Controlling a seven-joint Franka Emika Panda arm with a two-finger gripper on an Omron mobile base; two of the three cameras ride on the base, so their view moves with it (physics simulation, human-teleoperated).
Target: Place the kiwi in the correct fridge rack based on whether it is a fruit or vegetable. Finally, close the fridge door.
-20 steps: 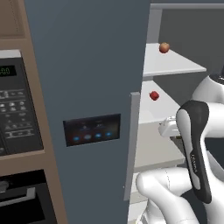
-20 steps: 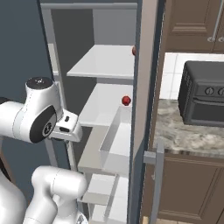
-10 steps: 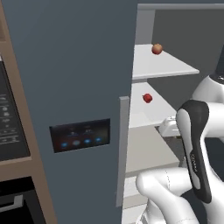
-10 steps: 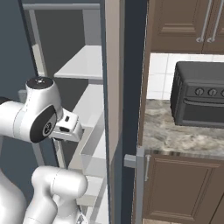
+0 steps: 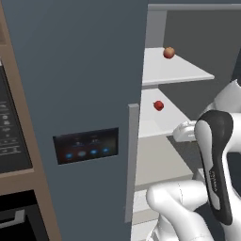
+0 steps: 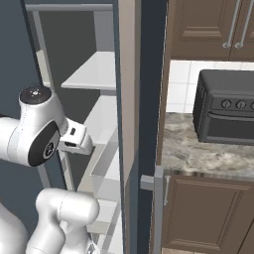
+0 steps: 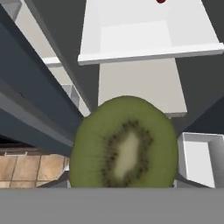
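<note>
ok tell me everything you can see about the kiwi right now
The kiwi fills the lower middle of the hand view, right at the gripper. It shows a cut face: green flesh, a pale oval core ringed by dark seeds, and a thin olive rim of skin. Its bottom edge is hidden, so the fingers' contact cannot be seen. Beyond it lie the fridge's white shelves, none touching it.

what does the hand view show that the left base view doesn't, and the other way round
Hand view alone: the kiwi, its green cut face toward the camera, right at the gripper, plus tan floor tiles below. Left base view alone: the orange-red fruit on the upper fridge rack, the door with the blue-lit display panel, and the robot's arm. Both share the white shelves and the small red fruit, seen at the hand view's top edge.
</note>
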